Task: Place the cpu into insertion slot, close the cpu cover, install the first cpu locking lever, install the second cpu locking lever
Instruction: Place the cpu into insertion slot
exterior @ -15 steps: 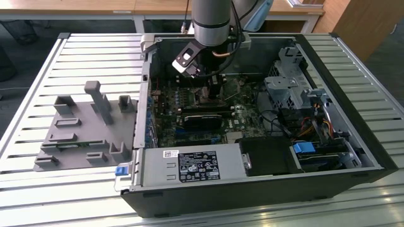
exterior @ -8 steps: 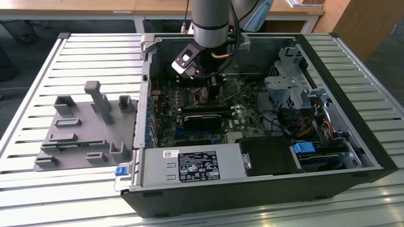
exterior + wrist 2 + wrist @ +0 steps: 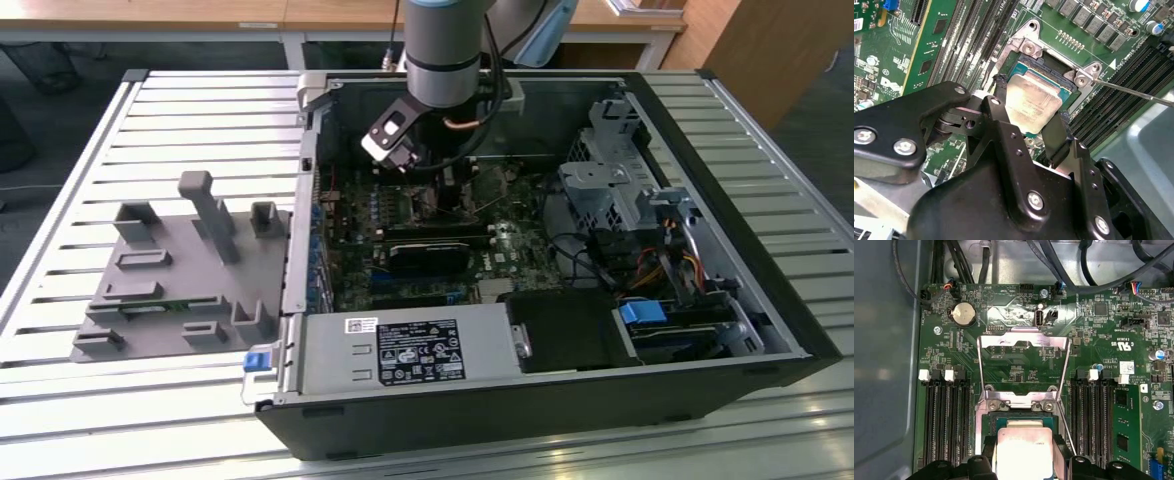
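Slatted metal worktop (image 3: 80,400) w/ open PC case (image 3: 534,420) lying on it; grey fixture (image 3: 174,290) at the exterior view's left. Arm (image 3: 441,50) reaches down into the case, upper centre of that view.

Obs: gripper (image 3: 1031,107) has its fingers (image 3: 1056,137) clamped on two opp. edges of the cpu (image 3: 1034,100), metal top up. Cpu sits right over the insertion slot (image 3: 1046,67), w/ the slot's dark rim showing past its far edge. Seated or just above it, can't tell. In the first wrist view the cpu cover (image 3: 1004,340) stands swung open, hinge end next to the slot. Thin locking lever (image 3: 1134,93) sticks out sideways, unlatched.

Step in hand, my read: placement. Cover & levers not yet done.

To do it well:
- Keep chip flat & square w/ the slot rim.
- Match corners/notches.
- Lower straight, zero side push; pins prob. bend easily.
- No pressing; it should settle by its own wt.
- Release only once flush all round.
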Controlling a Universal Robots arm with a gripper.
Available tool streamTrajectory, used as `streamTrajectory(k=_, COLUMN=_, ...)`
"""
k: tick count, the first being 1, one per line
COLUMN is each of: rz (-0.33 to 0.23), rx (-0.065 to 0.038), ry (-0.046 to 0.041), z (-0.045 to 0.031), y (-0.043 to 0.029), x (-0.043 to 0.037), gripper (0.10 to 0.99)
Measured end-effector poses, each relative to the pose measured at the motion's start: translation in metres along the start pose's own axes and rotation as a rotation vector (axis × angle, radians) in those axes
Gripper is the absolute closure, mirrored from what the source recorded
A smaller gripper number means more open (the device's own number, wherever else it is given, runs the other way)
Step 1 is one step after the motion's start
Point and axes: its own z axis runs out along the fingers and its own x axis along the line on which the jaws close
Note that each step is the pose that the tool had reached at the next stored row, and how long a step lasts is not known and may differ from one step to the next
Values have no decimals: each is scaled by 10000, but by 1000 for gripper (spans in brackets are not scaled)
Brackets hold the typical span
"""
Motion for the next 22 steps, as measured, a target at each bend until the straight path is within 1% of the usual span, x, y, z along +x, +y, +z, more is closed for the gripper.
streamTrajectory(k=8, rz=36, rx=3, ry=-3, z=32, y=-11, x=6, gripper=553)
streamTrajectory(k=19, rz=78, rx=10, ry=-7, z=77, y=-15, x=37, gripper=553)
streamTrajectory(k=22, rz=79, rx=13, ry=-10, z=79, y=-16, x=36, gripper=553)
